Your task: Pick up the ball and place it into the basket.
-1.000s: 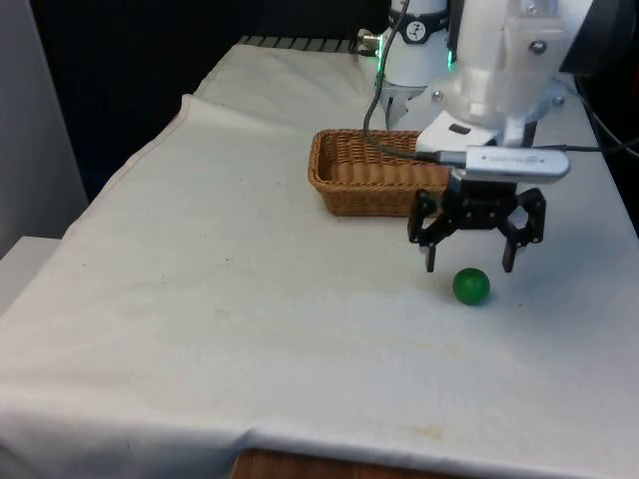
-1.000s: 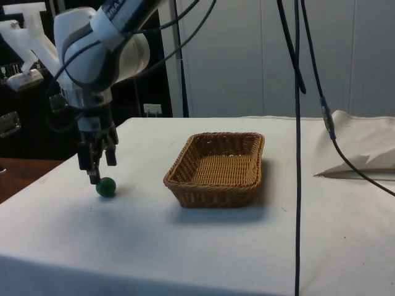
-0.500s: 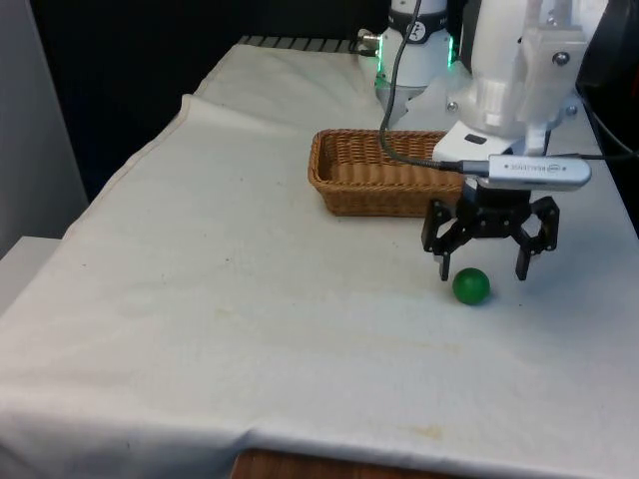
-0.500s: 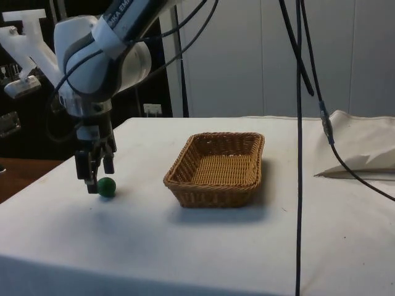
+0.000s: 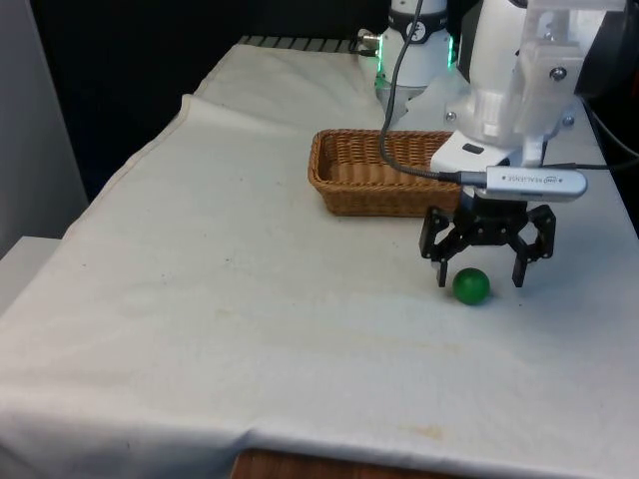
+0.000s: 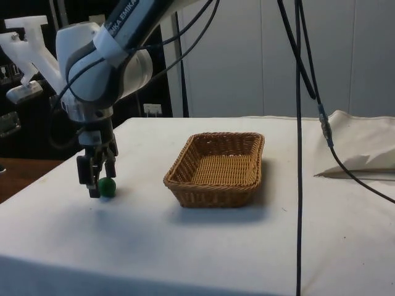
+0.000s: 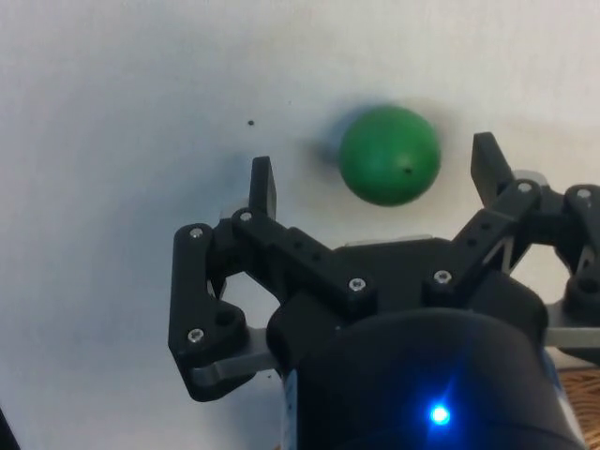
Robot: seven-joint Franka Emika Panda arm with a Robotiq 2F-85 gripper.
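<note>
1. The gripper (image 5: 481, 271) is spread wide, fingers well apart, with nothing pinched between them. In the wrist view (image 7: 373, 178) you can see both fingertips (image 7: 262, 183) clear of the ball.
2. The green ball (image 5: 471, 285) sits on the white cloth (image 5: 250, 299), down low between the two fingers. In the wrist view the ball (image 7: 389, 155) is closer to one finger than the other, so it's off-centre in the gap, no contact that I can make out.
3. From the side view the gripper (image 6: 95, 179) is down near the cloth, with the ball (image 6: 107, 186) just beside the finger ends.
4. The wicker basket (image 5: 374, 172) is at about 11 o'clock from the ball in the front view, near but apart. In the side view the basket (image 6: 217, 168) sits at roughly 3 o'clock from the ball.
</note>
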